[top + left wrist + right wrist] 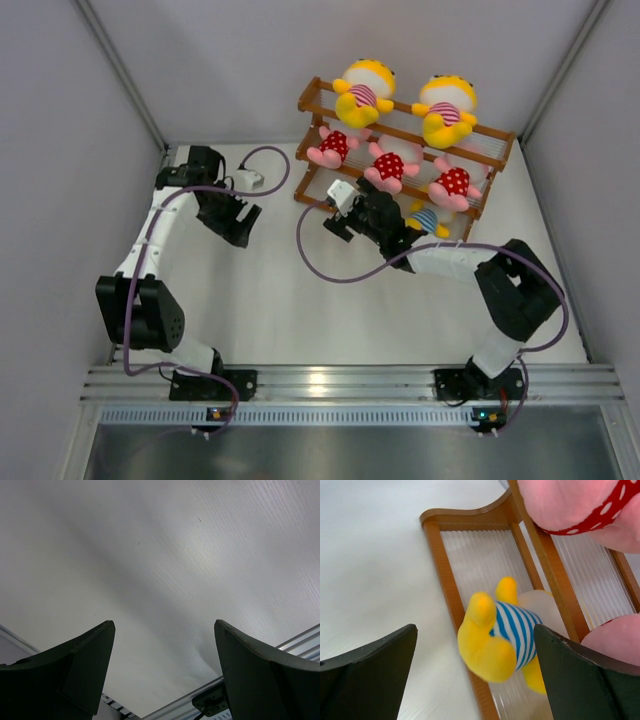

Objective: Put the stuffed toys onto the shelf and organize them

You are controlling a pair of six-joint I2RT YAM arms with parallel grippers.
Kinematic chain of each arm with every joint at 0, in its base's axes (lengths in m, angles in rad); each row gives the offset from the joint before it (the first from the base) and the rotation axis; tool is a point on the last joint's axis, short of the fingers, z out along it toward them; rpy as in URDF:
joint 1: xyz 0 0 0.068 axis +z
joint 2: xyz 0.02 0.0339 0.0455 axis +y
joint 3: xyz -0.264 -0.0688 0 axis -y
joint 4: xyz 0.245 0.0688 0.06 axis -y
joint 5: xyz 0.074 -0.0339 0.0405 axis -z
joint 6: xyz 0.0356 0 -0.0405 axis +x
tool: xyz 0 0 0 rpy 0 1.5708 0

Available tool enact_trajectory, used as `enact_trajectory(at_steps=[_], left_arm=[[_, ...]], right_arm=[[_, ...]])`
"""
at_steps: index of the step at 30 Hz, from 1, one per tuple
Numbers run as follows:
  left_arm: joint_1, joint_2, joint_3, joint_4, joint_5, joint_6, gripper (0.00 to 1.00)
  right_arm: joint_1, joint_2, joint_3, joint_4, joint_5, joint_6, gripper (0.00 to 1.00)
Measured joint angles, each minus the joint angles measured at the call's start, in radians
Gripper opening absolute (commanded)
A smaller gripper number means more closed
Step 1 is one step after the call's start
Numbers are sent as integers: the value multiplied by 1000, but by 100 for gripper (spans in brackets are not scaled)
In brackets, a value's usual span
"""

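Note:
The shelf [310, 100] stands at the back right. Two yellow stuffed toys in pink stripes [362, 95] [446, 108] sit on its top tier, and three pink ones in red dotted outfits [390, 168] fill the middle tier. A yellow toy in a blue-striped shirt [505, 630] lies on the lowest tier [445, 575], between the wide-apart fingers of my open right gripper [474, 627], which hovers at the shelf's front [405, 228]. Far left, my left gripper [235, 215] is open over bare table, nothing between its fingers [90, 660].
White walls close in the table on the left, back and right. An aluminium rail [340, 385] runs along the near edge by the arm bases. A purple cable [330, 265] loops over the table middle. Pink toys [570, 505] overhang the lowest tier.

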Motion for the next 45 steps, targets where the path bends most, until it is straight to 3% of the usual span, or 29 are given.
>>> enact_trajectory(at_steps=[4, 7, 11, 15, 19, 23, 28, 34, 39, 45], left_arm=[[0, -6, -7, 0, 0, 2, 87], [2, -10, -11, -1, 0, 2, 87], [2, -18, -14, 0, 0, 1, 87], [2, -32, -22, 0, 2, -4, 86], [4, -47, -24, 0, 2, -15, 87], [4, -63, -24, -1, -7, -33, 86], [8, -76, -24, 0, -23, -60, 86], [12, -79, -25, 16, -56, -114, 86], [15, -90, -40, 57, -96, -163, 87], [17, -98, -104, 108, -124, -204, 86]], right_arm=[[55, -79, 1, -123, 2, 4, 99], [98, -148, 48, -318, -2, 53, 99], [115, -208, 252, -599, 10, 147, 99], [105, -284, 476, -764, 63, 227, 99], [12, -328, 696, -873, 120, 322, 99], [-206, -389, 771, -946, 217, 452, 99], [-549, -441, 756, -1043, 256, 599, 99], [-877, -494, 537, -1093, 222, 690, 99], [-948, -534, 322, -1110, 215, 728, 99], [-953, -560, 179, -1112, 221, 761, 99]])
